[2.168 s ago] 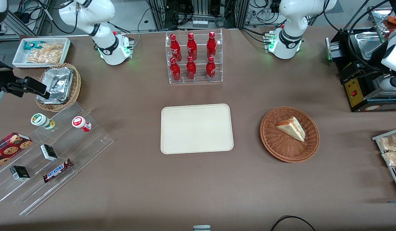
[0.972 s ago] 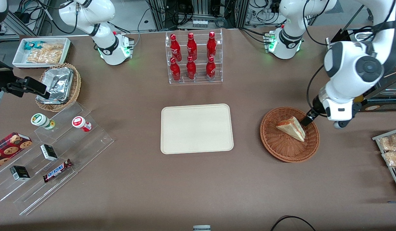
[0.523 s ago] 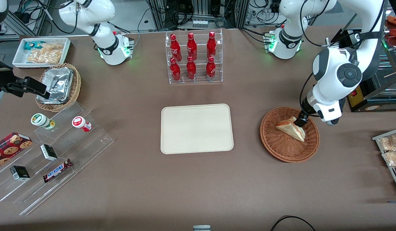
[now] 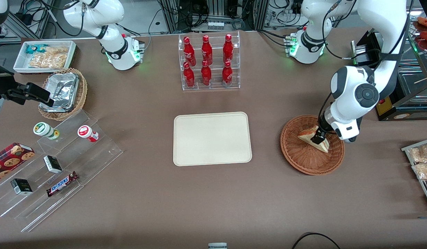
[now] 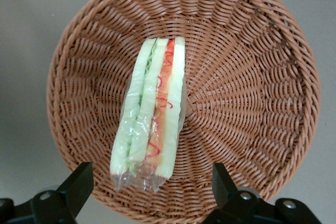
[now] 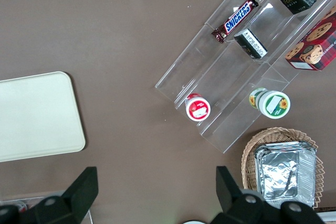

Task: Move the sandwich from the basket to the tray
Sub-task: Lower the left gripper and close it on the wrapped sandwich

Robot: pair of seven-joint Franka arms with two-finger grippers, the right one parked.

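Note:
The sandwich (image 4: 308, 135) lies wrapped in clear film in the reddish-brown basket (image 4: 303, 160) toward the working arm's end of the table. In the left wrist view the sandwich (image 5: 152, 108) shows its green, pink and orange layers, in the basket (image 5: 252, 93). My left gripper (image 4: 318, 137) hangs just above the sandwich, open and empty; in the wrist view the gripper (image 5: 149, 184) straddles the sandwich's wrapped end, one fingertip (image 5: 79, 179) wide on each side. The cream-beige tray (image 4: 212, 138) lies flat at the table's middle and also shows in the right wrist view (image 6: 37, 116).
A clear rack of red bottles (image 4: 208, 62) stands farther from the front camera than the tray. A foil-lined basket (image 4: 63, 93), a white snack bin (image 4: 45, 55) and a clear stepped shelf (image 4: 57, 166) with snacks lie toward the parked arm's end. A black machine (image 4: 389, 93) stands near the basket.
My left arm has swung in over the basket and come down; the gripper now hangs right over the sandwich. The sandwich and basket have not moved.

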